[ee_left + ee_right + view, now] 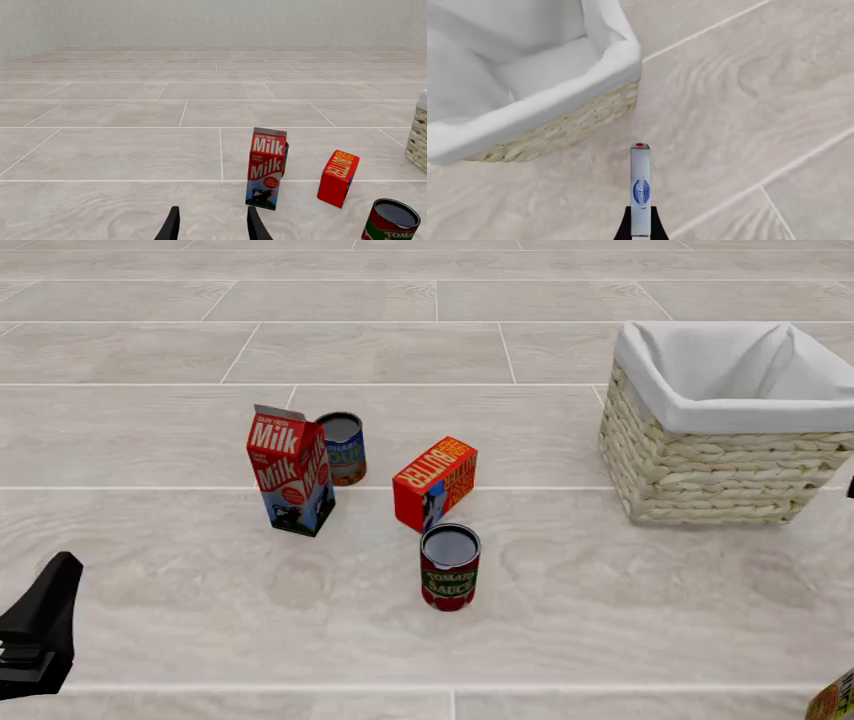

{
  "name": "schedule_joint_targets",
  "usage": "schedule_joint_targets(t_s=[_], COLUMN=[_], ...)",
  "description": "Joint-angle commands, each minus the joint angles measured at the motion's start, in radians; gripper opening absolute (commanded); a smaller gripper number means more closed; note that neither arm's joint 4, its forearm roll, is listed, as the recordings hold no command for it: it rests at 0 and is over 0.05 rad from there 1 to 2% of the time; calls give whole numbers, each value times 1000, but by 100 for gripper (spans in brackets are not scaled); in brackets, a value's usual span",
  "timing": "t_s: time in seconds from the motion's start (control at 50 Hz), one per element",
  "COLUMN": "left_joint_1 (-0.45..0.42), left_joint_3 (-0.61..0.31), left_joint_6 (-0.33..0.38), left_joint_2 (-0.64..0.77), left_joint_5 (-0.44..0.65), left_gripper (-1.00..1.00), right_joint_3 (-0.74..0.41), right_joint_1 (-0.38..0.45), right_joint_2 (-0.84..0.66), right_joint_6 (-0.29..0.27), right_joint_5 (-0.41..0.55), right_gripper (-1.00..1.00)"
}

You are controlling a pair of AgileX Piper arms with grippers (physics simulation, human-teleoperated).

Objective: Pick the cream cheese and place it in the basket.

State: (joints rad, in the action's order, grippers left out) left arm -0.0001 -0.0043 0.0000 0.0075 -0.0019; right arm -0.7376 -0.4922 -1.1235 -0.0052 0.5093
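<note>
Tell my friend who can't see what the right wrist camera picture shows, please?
The right gripper is shut on the cream cheese, a thin blue and white box seen edge-on, held above the pale tiled floor. Just beyond it is a corner of the basket, woven wicker with a white cloth lining.

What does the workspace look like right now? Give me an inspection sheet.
Surface: pale tiled floor, no spills seen.
Job's things: cream cheese pinched edge-on in the right gripper, beside and outside the basket; basket interior shows only white lining.
Clutter: milk carton, blue can behind it, butter box, tomato sauce can, all upright.
Grippers: left gripper open, holding nothing; right shut on the box.
Cables: nothing seen.
Surroundings: plain wall beyond.
</note>
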Motion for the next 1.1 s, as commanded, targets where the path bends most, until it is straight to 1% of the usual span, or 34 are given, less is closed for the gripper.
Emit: schedule_joint_targets(t_s=[0.02,0.06,0.08,0.12,0.26,0.28,0.32,0.44,0.52,0.56,0.8,0.94,1.06,1.1], left_joint_1=[0,0,0,0,0,0,0,0,0,0,0,0,0,0], left_joint_3=[0,0,0,0,0,0,0,0,0,0,0,0,0,0], left_joint_6=[0,0,0,0,0,0,0,0,0,0,0,0,0,0], left_joint_2=[0,0,0,0,0,0,0,0,0,0,0,0,0,0], left_joint_5=[0,0,0,0,0,0,0,0,0,0,0,0,0,0], left_gripper=[100,100,100,100,100,100,100,100,100,100,100,100,100,100], right_joint_3=[-52,-69,-74,-80,-153,-153,-192,-226,-240,-266,-380,-437,-469,-489], right_joint_1=[38,40,53,57,92,92,103,116,115,121,169,218,242,259], right_joint_2=[102,118,135,143,203,203,223,251,257,263,248,209,156,127], right_joint_6=[21,24,38,38,36,36,39,53,50,47,58,38,45,29], right_joint_5=[96,114,128,139,234,235,276,313,323,345,389,401,384,385], right_gripper=[-100,-100,-100,-100,-100,-100,-100,-100,-100,-100,-100,-100,-100,-100])
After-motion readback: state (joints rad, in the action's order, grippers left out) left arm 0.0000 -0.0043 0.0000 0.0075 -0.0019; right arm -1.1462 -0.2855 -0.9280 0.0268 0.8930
